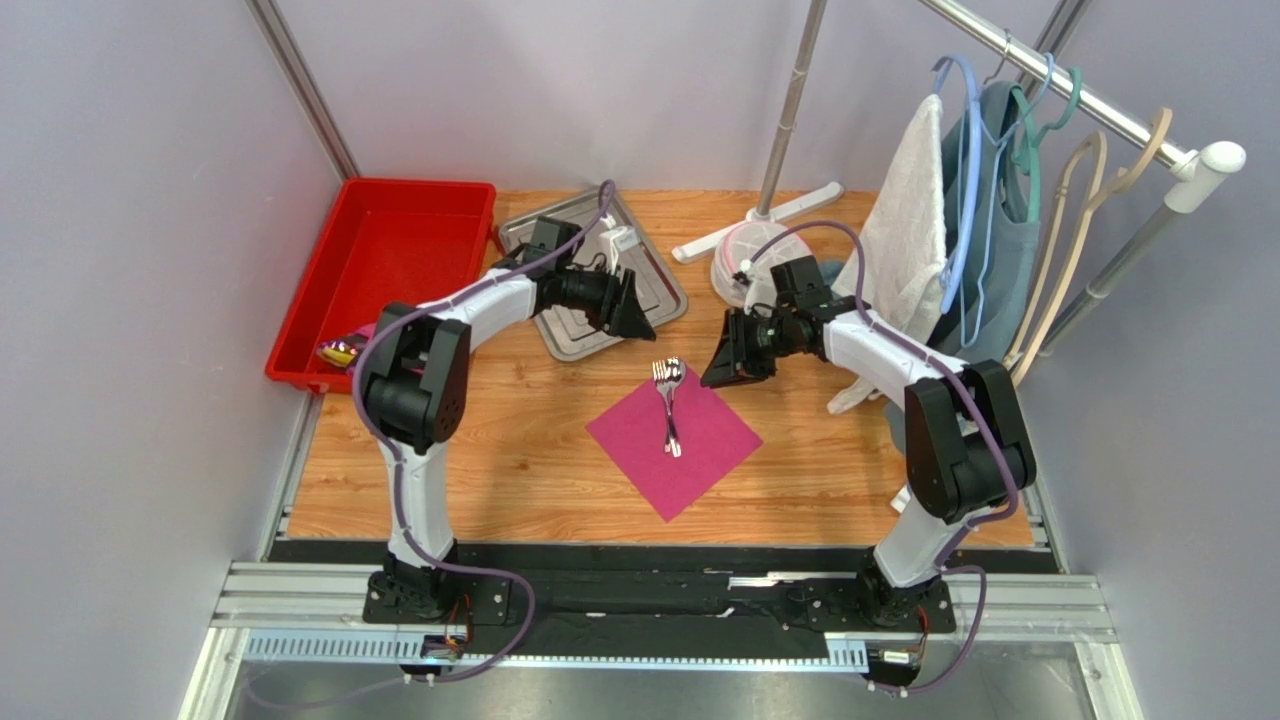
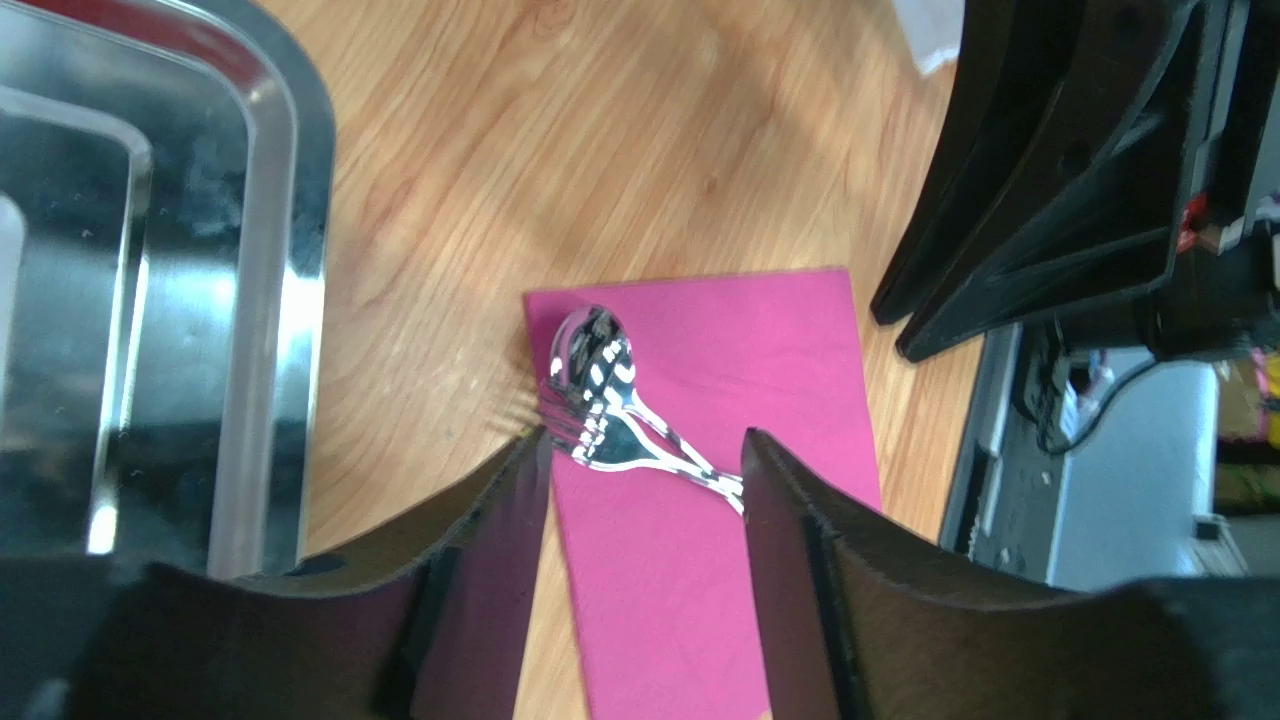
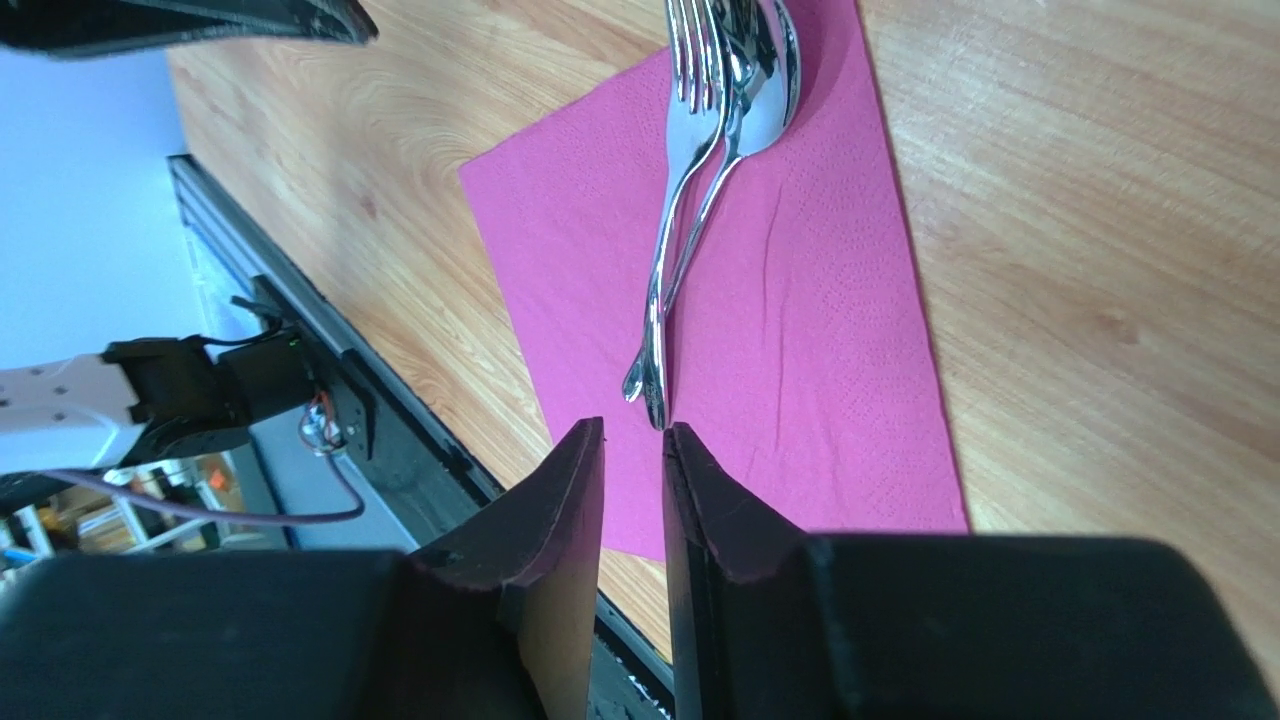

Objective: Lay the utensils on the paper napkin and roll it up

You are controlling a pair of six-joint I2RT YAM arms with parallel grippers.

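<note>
The magenta paper napkin [image 1: 684, 447] lies as a diamond on the wooden table. A silver fork and spoon, the utensils [image 1: 669, 402], rest together on it, their heads at its far corner. The left wrist view shows the utensils [image 2: 604, 402] on the napkin [image 2: 721, 353] just beyond my left gripper [image 2: 643, 450], which is open and empty. My left gripper [image 1: 628, 312] hovers over the steel tray's edge. My right gripper [image 1: 724, 365] hangs right of the napkin's far corner. In its view the right gripper [image 3: 633, 431] shows a narrow gap with nothing in it, above the handle ends of the utensils [image 3: 706, 135] and the napkin [image 3: 819, 345].
A steel tray [image 1: 564, 338] sits at the back centre, a red bin [image 1: 383, 255] at the back left. A rack's white base [image 1: 759, 240] stands behind, with a white towel [image 1: 909, 195] and hangers at the right. The table's front rail runs near the napkin.
</note>
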